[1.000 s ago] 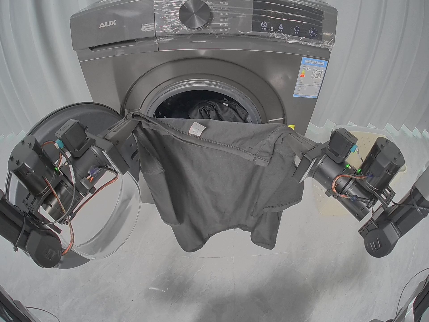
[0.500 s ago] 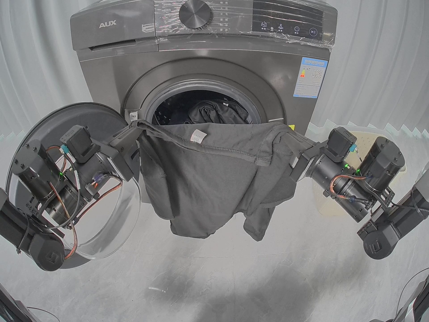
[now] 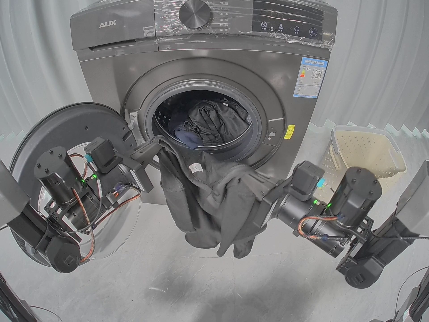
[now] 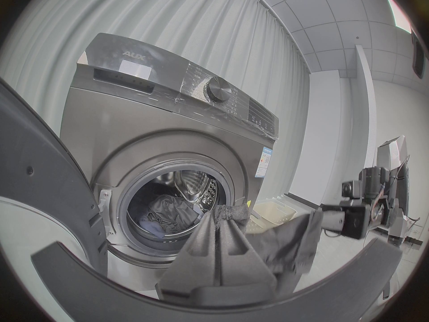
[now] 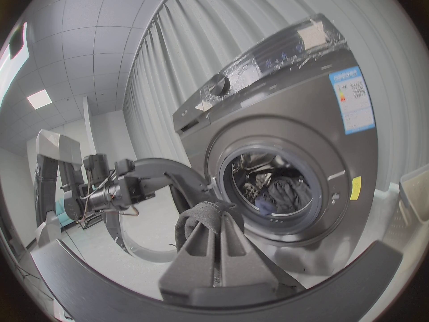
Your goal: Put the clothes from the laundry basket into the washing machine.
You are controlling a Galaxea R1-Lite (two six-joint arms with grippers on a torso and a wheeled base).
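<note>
Grey cloth, a dark garment (image 3: 210, 197), hangs bunched between the 2 grippers in front of the washing machine (image 3: 111, 72), below its round opening (image 3: 156, 112) and outside the drum. The left gripper (image 3: 152, 150) is closed on 1 edge of the cloth, just beside the lower left rim of the opening and close to the hinge of the open door (image 3: 67, 126). The right gripper (image 3: 258, 188) is clamped on the other edge, lower down and farther out from the machine's front. The held edge therefore slants across the mouth, high on the left and low on the right, while the rest sags toward the floor.

The drum lies ahead of and above both grippers, and the left one is much nearer to it. Dark clothes (image 3: 214, 121) already lie inside. The laundry basket (image 3: 366, 153) stands on the floor to the right of the machine, and no cloth can be seen in it.

As I judge it, the coming move needs the right gripper to let go and take the hanging cloth lower down. The left one would meanwhile keep its hold by the opening, and the drooping tail could catch on the lower lip.
</note>
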